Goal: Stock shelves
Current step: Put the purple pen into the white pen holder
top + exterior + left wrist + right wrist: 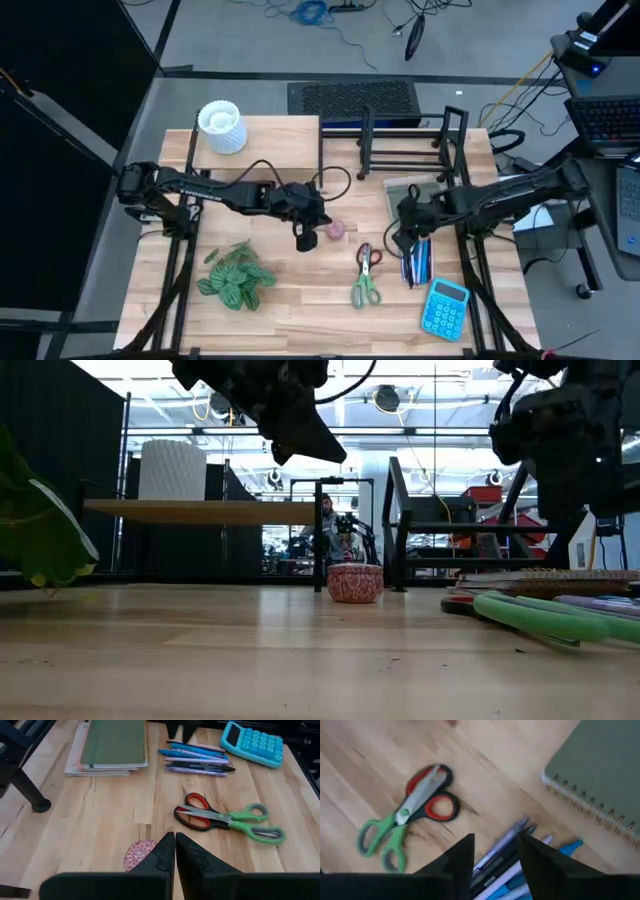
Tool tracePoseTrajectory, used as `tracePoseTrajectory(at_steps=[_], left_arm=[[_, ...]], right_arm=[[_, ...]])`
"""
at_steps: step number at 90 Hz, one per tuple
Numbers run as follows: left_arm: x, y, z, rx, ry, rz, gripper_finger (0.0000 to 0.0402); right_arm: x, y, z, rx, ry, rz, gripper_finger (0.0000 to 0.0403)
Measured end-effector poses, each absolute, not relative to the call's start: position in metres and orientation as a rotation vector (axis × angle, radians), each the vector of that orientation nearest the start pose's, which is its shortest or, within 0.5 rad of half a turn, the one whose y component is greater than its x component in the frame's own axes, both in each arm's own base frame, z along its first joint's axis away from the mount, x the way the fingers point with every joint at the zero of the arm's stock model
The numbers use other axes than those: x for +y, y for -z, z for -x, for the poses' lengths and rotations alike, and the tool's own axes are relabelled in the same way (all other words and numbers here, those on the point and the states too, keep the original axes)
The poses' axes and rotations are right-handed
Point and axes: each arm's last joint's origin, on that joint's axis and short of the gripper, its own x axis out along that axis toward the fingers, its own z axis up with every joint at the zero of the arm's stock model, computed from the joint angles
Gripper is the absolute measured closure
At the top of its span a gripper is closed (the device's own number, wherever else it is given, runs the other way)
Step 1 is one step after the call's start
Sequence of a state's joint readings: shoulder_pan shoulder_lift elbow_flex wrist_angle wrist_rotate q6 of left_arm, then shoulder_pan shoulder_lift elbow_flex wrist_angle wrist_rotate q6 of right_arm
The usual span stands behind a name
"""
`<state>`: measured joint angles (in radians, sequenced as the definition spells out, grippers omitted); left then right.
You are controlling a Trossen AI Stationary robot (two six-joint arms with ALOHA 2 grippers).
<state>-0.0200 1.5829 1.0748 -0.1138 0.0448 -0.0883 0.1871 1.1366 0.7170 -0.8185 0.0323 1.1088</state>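
Pale wooden bench (pixel 300 310) fills the overhead view, with grey floor and loose cables beyond its far edge. Along that far side stand the two shelves: a low pale-wood riser (pixel 262 140) on the robot's left, flat-topped and carrying a white ribbed pot (pixel 221 127), and beside it a black wire rack (pixel 405 140) with upright dividers, which looks empty. Nearer the front lie a leafy plant (pixel 235 277), scissors (pixel 366 278), a row of pens (pixel 416 262), a blue calculator (pixel 445 306) and a stack of notebooks (pixel 111 746). The left hand (pixel 175 851) hovers with its fingers pressed together just above a small pink patterned bowl (pixel 355 582), which sits on the bench in front of the shelves. The right hand (pixel 495 854) hangs over the pens with its fingers apart. Judging by this, the step in hand is picking up the pens: the right hand should come straight down, straddle one or a few pens across their width, and close near the middle so they do not tip. The notebooks lie close by and could be nudged. The left hand would need to open before it can take the bowl.
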Motion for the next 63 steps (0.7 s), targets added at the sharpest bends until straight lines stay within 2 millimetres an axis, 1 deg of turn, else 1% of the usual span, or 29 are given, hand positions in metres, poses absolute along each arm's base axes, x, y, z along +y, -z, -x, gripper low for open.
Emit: tracePoseTrajectory(at_steps=[14,28,49,63], left_arm=[[-0.008,-0.244,-0.345,0.624,0.041,0.078,0.0402],[-0.008,-0.244,-0.345,0.624,0.041,0.076,0.0402],[-0.008,-0.244,-0.345,0.624,0.044,0.069,0.0402],[-0.008,-0.244,-0.345,0.624,0.044,0.066,0.0402]], right_arm=[[0.046,-0.190,-0.194,1.194,0.638,-0.813,0.0244],[0.055,-0.178,-0.204,1.187,0.664,-0.850,0.0245],[0.059,-0.159,-0.210,1.240,0.769,-0.862,0.0254],[0.060,-0.150,-0.214,1.264,0.808,-0.857,0.0255]])
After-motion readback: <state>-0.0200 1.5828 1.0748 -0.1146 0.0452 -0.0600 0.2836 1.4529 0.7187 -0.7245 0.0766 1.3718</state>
